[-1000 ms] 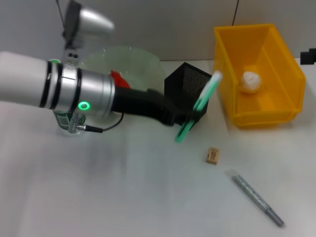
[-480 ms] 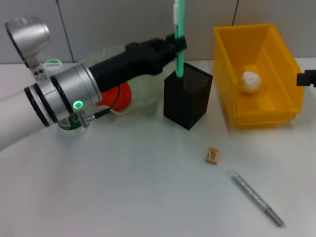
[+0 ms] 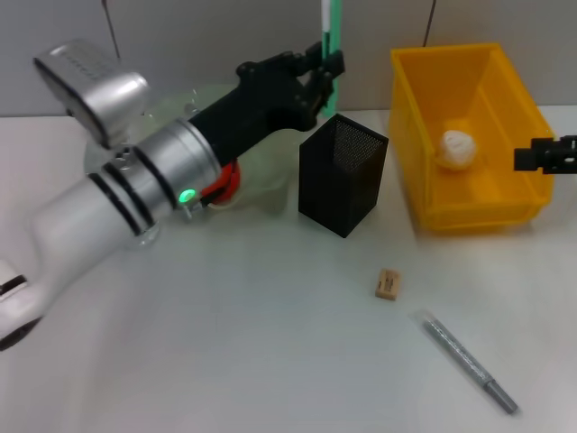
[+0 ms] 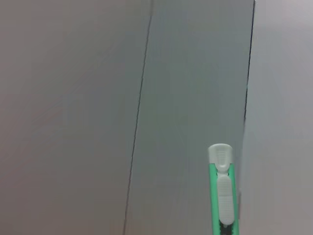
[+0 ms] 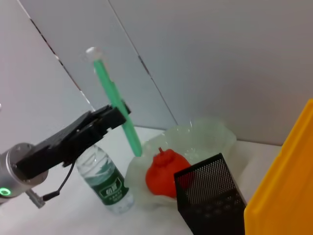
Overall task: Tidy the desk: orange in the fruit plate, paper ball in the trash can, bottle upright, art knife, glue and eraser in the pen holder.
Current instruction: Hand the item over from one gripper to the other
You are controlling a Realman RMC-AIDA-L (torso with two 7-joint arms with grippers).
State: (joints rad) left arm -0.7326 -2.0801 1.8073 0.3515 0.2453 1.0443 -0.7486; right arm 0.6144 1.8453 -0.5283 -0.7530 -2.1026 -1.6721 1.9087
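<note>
My left gripper (image 3: pixel 321 74) is shut on the green art knife (image 3: pixel 332 36), holding it upright above the far rim of the black mesh pen holder (image 3: pixel 343 176). The knife (image 5: pixel 115 98) and that gripper (image 5: pixel 110 120) also show in the right wrist view, where the knife's lower end hangs outside the holder (image 5: pixel 210 196). The knife's top (image 4: pixel 222 191) shows against the wall. A tan eraser (image 3: pixel 388 284) and a grey glue stick (image 3: pixel 469 361) lie on the table. The orange (image 5: pixel 166 169) sits in the glass fruit plate (image 5: pixel 205 137). The bottle (image 5: pixel 105 183) stands upright. The paper ball (image 3: pixel 457 149) lies in the yellow trash can (image 3: pixel 478 207).
My right gripper (image 3: pixel 545 155) hovers at the right edge, beside the trash can's right wall. My left arm (image 3: pixel 135 194) crosses the table's left half and covers part of the fruit plate (image 3: pixel 270 171). A grey wall stands close behind.
My left arm has swung up and lifted the art knife a little higher above the pen holder. My right gripper has come further in from the right edge.
</note>
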